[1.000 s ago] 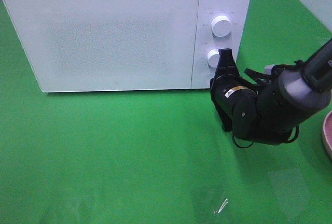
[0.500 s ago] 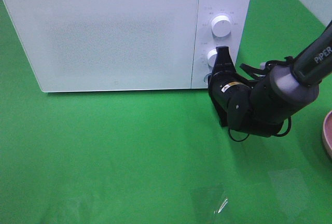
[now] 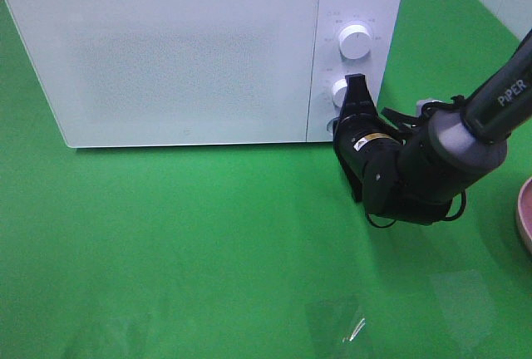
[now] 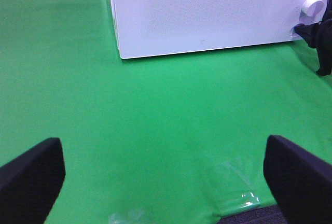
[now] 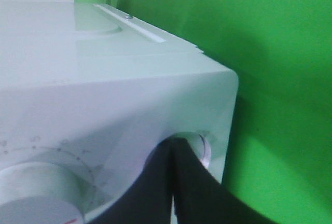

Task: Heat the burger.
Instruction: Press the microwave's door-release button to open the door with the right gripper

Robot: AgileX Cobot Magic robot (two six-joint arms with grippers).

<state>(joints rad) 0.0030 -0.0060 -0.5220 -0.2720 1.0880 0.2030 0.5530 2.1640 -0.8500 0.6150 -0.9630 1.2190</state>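
Right gripper [image 5: 173, 143], pinched together, has edged in onto the microwave [image 3: 166, 60] bottom button [image 5: 203, 149], probably to pop the shut door. Left gripper [image 4: 165, 177] spread apart, idle. Burger not in view.

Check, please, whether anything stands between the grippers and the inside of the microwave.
Yes: the microwave door is shut across the front. The right gripper, shut, has its tips at the control panel beside it; the left gripper hangs open, farther back. No burger shows in any view.
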